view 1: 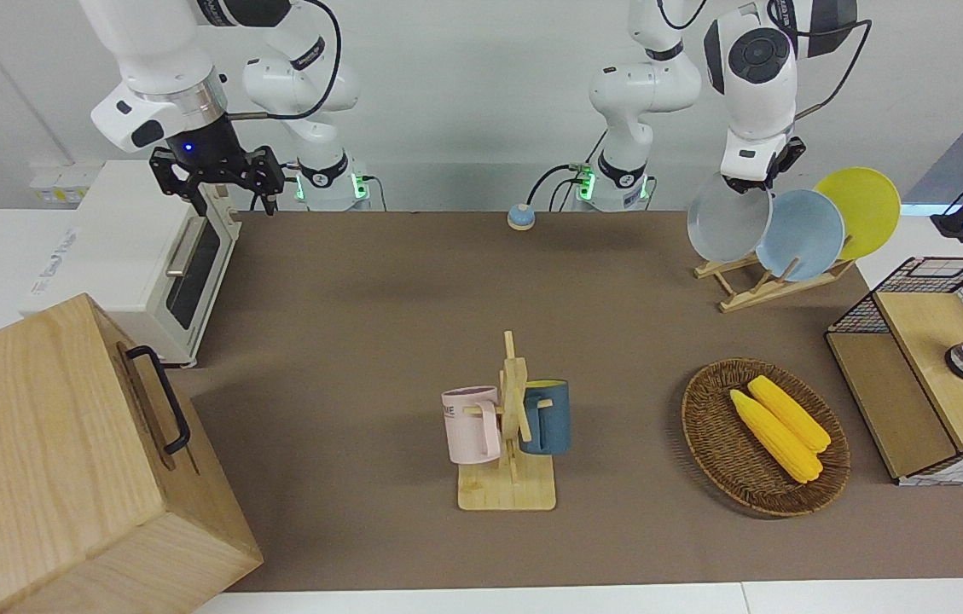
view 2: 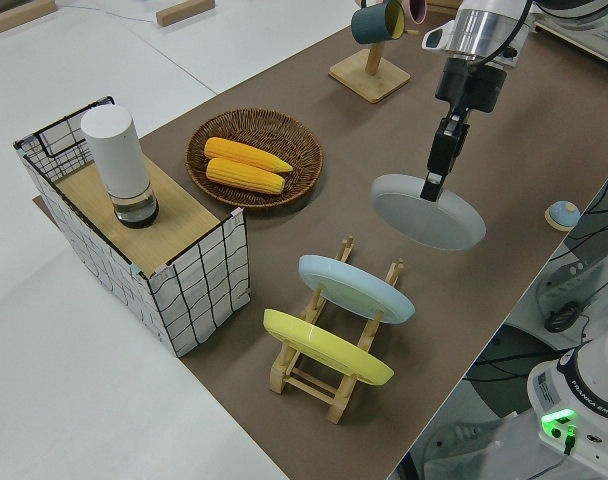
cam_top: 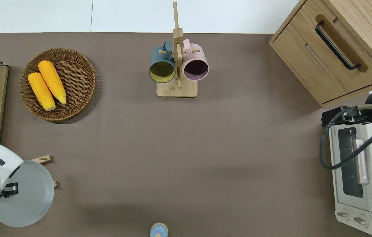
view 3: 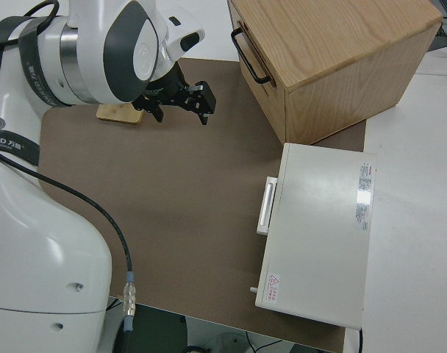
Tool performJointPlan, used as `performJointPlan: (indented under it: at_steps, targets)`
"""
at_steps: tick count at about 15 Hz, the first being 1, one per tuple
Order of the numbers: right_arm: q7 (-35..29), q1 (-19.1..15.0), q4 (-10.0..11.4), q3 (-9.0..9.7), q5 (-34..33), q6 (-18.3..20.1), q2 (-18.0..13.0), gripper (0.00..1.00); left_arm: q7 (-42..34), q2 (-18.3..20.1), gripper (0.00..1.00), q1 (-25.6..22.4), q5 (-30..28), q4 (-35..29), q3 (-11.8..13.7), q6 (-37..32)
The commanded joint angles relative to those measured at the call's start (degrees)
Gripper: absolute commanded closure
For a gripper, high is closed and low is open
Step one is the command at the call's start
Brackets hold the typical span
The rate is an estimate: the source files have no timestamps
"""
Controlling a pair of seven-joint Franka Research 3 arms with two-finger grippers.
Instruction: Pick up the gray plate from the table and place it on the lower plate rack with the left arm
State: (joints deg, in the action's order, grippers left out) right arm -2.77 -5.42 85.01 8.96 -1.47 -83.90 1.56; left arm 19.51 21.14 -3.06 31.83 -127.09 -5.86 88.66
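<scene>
The left gripper (view 2: 431, 178) holds the gray plate (view 2: 429, 211) by its rim, fingers clamped on the edge, and carries it tilted in the air at the left arm's end of the table (view 1: 413, 290). In the overhead view the plate (cam_top: 24, 194) hangs over the end of the lower plate rack (view 2: 329, 365) nearer to the table's middle, two light-wood rail tips of the rack (cam_top: 42, 160) showing just past the plate's edge. The side view shows the plate clear of the rack (no part of it yet rests between the pegs).

On the rack stand two plates, each leaning: a light blue plate (view 2: 356, 288), and next to it a yellow plate (view 2: 327, 347), which sits toward the table's edge. From the front, the gray plate (view 1: 728, 226) overlaps the light blue plate (view 1: 805, 234); whether the two touch cannot be told.

Farther from the robots than the rack lies a wicker basket (view 1: 707, 426) with two ears of corn (view 1: 778, 426). A wire-sided crate with a wooden top (view 2: 134, 245) stands at the table's end and carries a white cylinder (view 2: 119, 165). Near the table's middle, a wooden mug stand (view 1: 508, 477) bears a pink mug (view 1: 472, 424) and a dark blue mug (view 1: 548, 416).

The right arm is parked, its gripper (view 1: 217, 175) with fingers spread apart, at the end of the table where a white toaster oven (view 1: 148, 256) and a wooden cabinet (view 1: 55, 460) stand.
</scene>
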Motion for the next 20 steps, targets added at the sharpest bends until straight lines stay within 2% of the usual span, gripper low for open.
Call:
performJointPlan:
  at_steps: [1,8,20]
  targets:
    - [-0.2,0.4,-0.4,-0.34,0.2,0.1,0.0,0.017,3.7,-1.8,1.00,-0.3,3.4,0.3,0.2,-1.0]
    - [-0.2,0.4,-0.4,-0.34,0.2,0.1,0.0,0.017,10.1,-4.5,1.00,-0.3,3.6,-0.2,0.1,0.1]
    - [-0.2,0.4,-0.4,-0.34,0.2,0.1,0.0,0.017,15.6,-8.7,1.00,-0.5,5.5,-0.7,0.1,2.9]
